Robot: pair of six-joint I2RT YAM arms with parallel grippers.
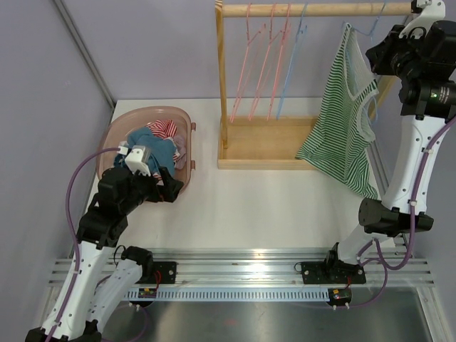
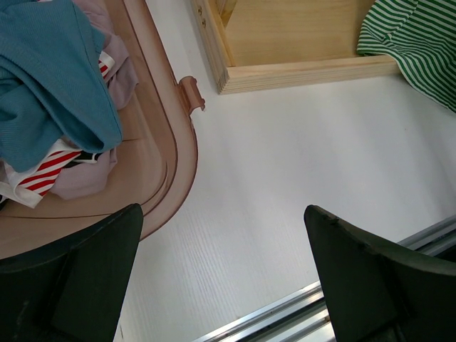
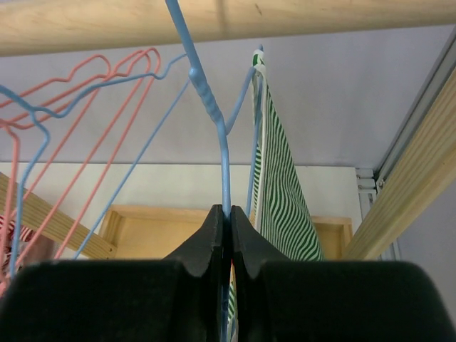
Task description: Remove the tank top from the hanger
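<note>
We took the wooden rack [image 1: 313,10] as our reference. The tank top [image 1: 345,128], green and white striped, hung at the right end of the rack's rail on a blue hanger [image 3: 214,107]. Its long axis ran downward, from the strap at the rail to the hem, which reached the table in front of the rack's base.

The right gripper [image 3: 229,214] was up at the rail's right end. In the wrist view its jaws were pressed together on the thin wire of the blue hanger, just under the twisted neck. The garment lay just beside the jaws, on the side away from the pink hangers [image 3: 71,78], and dropped below them. We judged that the coming move depended on this: the hanger's hook must come off the rail, with the cloth still on the hanger.

The left gripper [image 2: 221,239] had its jaws spread wide and held nothing. It hovered at the edge of the laundry basket [image 1: 117,121], well apart from the rack's left post. So the right arm was clearly the nearer one.

We could read no brand, label or writing anywhere.
</note>
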